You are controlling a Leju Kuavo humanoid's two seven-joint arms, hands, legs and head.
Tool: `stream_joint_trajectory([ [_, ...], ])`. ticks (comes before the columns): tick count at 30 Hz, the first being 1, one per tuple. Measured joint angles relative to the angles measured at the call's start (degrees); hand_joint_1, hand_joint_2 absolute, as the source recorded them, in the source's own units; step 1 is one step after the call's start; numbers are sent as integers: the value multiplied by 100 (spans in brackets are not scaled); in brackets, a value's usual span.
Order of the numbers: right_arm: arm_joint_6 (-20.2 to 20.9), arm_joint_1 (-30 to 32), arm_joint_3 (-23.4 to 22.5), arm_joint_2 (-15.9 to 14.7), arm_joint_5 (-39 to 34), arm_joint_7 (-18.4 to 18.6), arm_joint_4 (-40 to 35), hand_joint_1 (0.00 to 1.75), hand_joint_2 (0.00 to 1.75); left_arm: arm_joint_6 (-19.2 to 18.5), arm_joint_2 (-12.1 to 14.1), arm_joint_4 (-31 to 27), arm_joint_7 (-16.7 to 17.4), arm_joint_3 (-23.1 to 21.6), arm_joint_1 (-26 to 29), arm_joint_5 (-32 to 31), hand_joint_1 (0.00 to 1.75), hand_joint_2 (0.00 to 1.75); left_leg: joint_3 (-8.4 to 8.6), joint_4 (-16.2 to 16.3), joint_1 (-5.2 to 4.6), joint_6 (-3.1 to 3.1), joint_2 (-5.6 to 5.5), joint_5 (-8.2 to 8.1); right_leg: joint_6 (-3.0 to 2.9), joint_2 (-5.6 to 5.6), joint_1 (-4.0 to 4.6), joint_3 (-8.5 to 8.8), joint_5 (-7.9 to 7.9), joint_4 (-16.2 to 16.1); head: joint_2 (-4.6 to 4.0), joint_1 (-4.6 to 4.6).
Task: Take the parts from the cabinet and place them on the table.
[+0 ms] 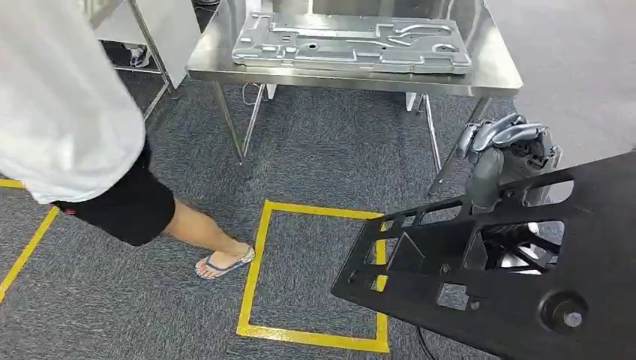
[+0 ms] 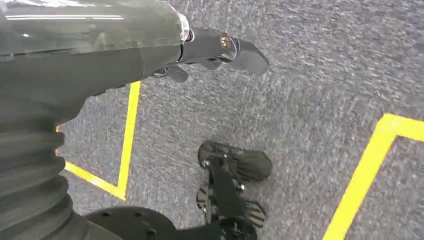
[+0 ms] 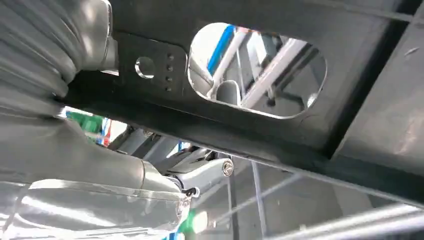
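Note:
A large flat black part [image 1: 517,285] with several cutouts hangs tilted at the lower right of the head view. My right hand [image 1: 506,154] grips its upper edge, fingers curled over the rim. The right wrist view shows the same black part [image 3: 280,135] close up, my right hand [image 3: 165,175] against it. A silver stamped metal part [image 1: 349,43] lies flat on the steel table [image 1: 499,75] ahead. My left hand [image 2: 200,50] hangs over the grey carpet with its fingers stretched out and nothing in them.
A person [image 1: 67,112] in a white shirt and black shorts stands close at the left, one sandalled foot [image 1: 223,262] beside a yellow taped square [image 1: 259,262] on the carpet. The table's legs [image 1: 229,124] stand on the carpet beneath the tabletop.

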Motion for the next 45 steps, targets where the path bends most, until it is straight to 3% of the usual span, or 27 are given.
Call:
stream_joint_trajectory([
  [3, -24, 61, 0, 2, 68, -15, 2, 175, 175, -28, 0, 0, -2, -2, 14, -17, 0, 175, -581, 1248, 29, -47, -116, -625, -51, 66, 6, -4, -6, 5, 0, -9],
  [4, -44, 96, 0, 0, 113, -15, 2, 175, 175, -35, 0, 0, -2, -2, 22, -20, 0, 175, -727, 1532, 29, -54, -122, -679, -54, 86, 8, -4, -9, 10, 0, -15],
  [5, -48, 128, 0, 0, 129, -15, 4, 175, 175, -37, 0, 0, -2, 0, 29, -20, 0, 175, -756, 1550, 30, -53, -122, -595, -53, 111, 7, -1, -10, 18, 0, -13],
  [6, -66, 148, 0, 0, 160, -15, 4, 175, 175, -48, 2, 0, -2, 0, 28, -28, 0, 175, -658, 1299, 37, -46, -122, -388, -45, 132, 3, 2, -16, 27, 0, -15],
  [8, -96, 162, -4, 0, 164, -15, 4, 175, 175, -79, 17, 0, -9, -2, 21, -39, 0, 175, -208, 326, 54, -16, -130, 141, -6, 163, 1, 17, -44, 57, 0, -15],
  [9, -96, 167, -7, 0, 164, -17, 4, 175, 175, -90, 24, 0, -13, -2, 20, -44, 0, 175, -60, -15, 57, 13, -151, 181, 19, 167, 5, 13, -60, 70, 0, -11],
  [10, -96, 173, -9, 0, 164, -18, 4, 175, 175, -94, 24, 0, -17, -2, 12, -44, 0, 175, -16, -124, 33, 38, -161, 142, 51, 184, 42, -12, -76, 108, 0, -9],
  [13, -101, 198, -11, 9, 195, -20, 2, 175, 175, -103, 26, 0, -20, -2, 18, -44, 0, 175, -35, -101, 4, 140, -161, 163, 150, 186, 16, -20, -51, 76, 0, 0],
  [15, -107, 199, -11, 15, 249, -15, 0, 175, 175, -107, 24, 0, -35, -2, 5, -52, 0, 175, 8, -175, 46, 213, -147, 214, 211, 150, 4, -54, -175, 210, 0, 11],
  [16, -109, 191, -11, 18, 267, -13, -2, 175, 175, -111, 26, 0, -39, -2, 0, -54, 0, 175, 5, -176, 49, 240, -145, 214, 237, 137, 1, -199, -369, 521, 0, 42],
  [18, -116, 222, -9, 28, 297, 0, -2, 175, 175, -114, 28, 0, -41, -2, 4, -57, 0, 175, -2, -173, 36, 251, -142, 209, 283, 132, -25, -687, -807, 1514, 0, 39],
  [19, -116, 238, -9, 35, 313, 2, -2, 175, 175, -116, 28, 0, -41, -2, 5, -57, 0, 175, -3, -171, 31, 255, -140, 205, 293, 130, -31, -858, -885, 1842, 0, 39],
  [20, -116, 251, -9, 48, 326, 2, -2, 175, 175, -116, 28, 0, -41, -2, 6, -57, 0, 175, 3, -171, 29, 256, -140, 202, 293, 128, -35, -907, -821, 1901, 0, 39],
  [21, -116, 254, -9, 55, 330, 4, -2, 175, 175, -118, 28, 0, -41, -2, 6, -59, 0, 175, 13, -170, 27, 254, -141, 196, 281, 126, -35, -817, -651, 1697, 0, 42],
  [24, -118, 249, -9, 57, 343, 4, -4, 175, 175, -127, 24, 0, -46, -2, 4, -61, 0, 175, 68, -170, 14, 229, -146, 162, 161, 78, -6, -95, 35, 231, 0, 42],
  [25, -118, 244, -7, 63, 345, 6, -4, 175, 175, -127, 6, 2, -48, -2, 3, -77, 0, 175, 52, -151, -24, 194, -147, 141, 121, 31, 44, -35, -40, 78, 0, 31],
  [28, -118, 252, -7, 79, 350, 13, -4, 175, 175, -127, 7, 2, -50, -2, 8, -94, 0, 175, 62, -178, 2, 109, -121, 137, 80, 74, 62, -65, -35, 86, 0, 39],
  [30, -118, 255, -7, 98, 352, 18, -9, 175, 175, -131, 17, 2, -57, -2, 0, -96, 0, 175, 59, -76, -7, 50, -139, 42, 11, 68, -13, 20, 2, -26, 0, 33],
  [31, -118, 246, -7, 109, 354, 18, -13, 175, 175, -142, 13, 2, -59, -2, 0, -101, 0, 175, -65, 208, -4, 35, -143, -141, -28, 61, -19, 38, -8, -35, 0, 22],
  [33, -118, 259, -4, 131, 361, 20, -15, 175, 175, -142, 13, 2, -59, -2, 11, -101, 0, 175, -526, 1130, 28, -13, -143, -577, -53, 63, -11, 41, -26, -30, 0, 28],
  [34, -118, 265, -2, 142, 363, 22, -15, 175, 175, -142, 15, 2, -59, -2, 19, -101, 0, 175, -753, 1549, 35, -35, -144, -711, -57, 67, -9, 38, -32, -26, 0, 26],
  [35, -118, 276, 0, 149, 363, 22, -15, 175, 175, -146, 15, 2, -61, -2, 24, -103, 0, 175, -863, 1709, 45, -49, -144, -690, -54, 77, -10, 44, -39, -24, 0, 24],
  [37, -118, 287, 2, 159, 367, 22, -15, 175, 175, -157, 20, 2, -68, -2, 26, -103, 0, 175, -760, 1399, 63, -60, -143, -396, -39, 96, -14, 70, -62, -13, 0, 24],
  [41, -120, 287, 2, 160, 367, 22, -15, 175, 175, -157, 24, 2, -68, -2, 26, -103, 0, 175, -690, 1244, 67, -61, -143, -294, -32, 100, -16, 78, -69, -10, 0, 26],
  [43, -120, 286, 2, 162, 374, 22, -17, 175, 175, -157, 26, 2, -83, -2, 24, -109, 0, 175, -235, 272, 83, -53, -143, 227, 6, 111, -23, 126, -129, 31, 0, 26],
  [44, -107, 286, 7, 179, 413, 18, -17, 175, 175, -138, 26, 2, -87, -2, 17, -107, 0, 175, -85, -70, 50, 62, -165, 180, 113, 132, 17, 94, -170, 81, 0, 35],
  [45, -100, 286, 7, 192, 413, 9, -15, 175, 175, -133, 26, 2, -90, -2, 26, -103, 0, 175, -87, -69, 29, 98, -164, 175, 150, 131, 1, 100, -170, 68, 0, 37],
])
